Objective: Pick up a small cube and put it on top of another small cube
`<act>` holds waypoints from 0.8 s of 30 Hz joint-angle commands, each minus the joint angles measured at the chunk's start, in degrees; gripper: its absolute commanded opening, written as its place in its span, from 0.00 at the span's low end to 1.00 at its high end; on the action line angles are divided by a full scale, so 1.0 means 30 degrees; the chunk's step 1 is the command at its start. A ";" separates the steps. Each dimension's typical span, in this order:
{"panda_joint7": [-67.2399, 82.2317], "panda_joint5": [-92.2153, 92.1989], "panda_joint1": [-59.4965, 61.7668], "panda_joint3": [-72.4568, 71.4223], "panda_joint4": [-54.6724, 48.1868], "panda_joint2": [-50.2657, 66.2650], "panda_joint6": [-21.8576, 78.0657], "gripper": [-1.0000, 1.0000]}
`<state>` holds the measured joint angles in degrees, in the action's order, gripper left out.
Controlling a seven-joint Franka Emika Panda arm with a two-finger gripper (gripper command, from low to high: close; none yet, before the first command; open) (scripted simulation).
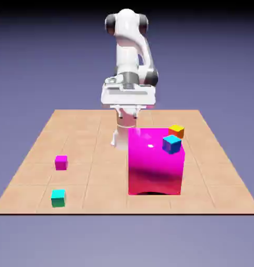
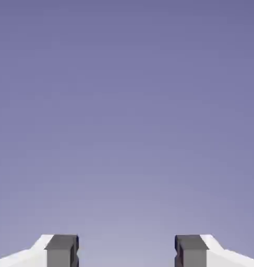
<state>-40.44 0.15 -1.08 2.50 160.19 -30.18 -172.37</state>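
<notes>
While the arm (image 1: 130,47) stands at the far edge, its fingertips (image 2: 62,251) are apart — magenta cube (image 1: 61,162) at left, teal cube (image 1: 58,198) nearer.

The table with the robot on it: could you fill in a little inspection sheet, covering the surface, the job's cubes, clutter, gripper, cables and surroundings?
Surface: tan table top, faint grid lines
Job's things: small magenta cube, not stacked; teal cube nearer the camera
Clutter: big glossy magenta block; blue cube and orange cube towards the exterior view's right
Gripper: gripper open, nothing between the fingertips
Cables: nothing seen
Surroundings: plain blue-violet backdrop
</notes>
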 commanded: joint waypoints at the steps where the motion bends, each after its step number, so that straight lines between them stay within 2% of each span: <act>1: 0.0558 0.0041 -0.0110 0.0693 -0.0225 0.0686 0.0453 0.50; 24: 1.3366 0.0972 -0.2632 1.6613 -0.5398 1.6440 1.0864 0.50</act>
<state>-0.35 3.06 -8.98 52.34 144.00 19.14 -139.78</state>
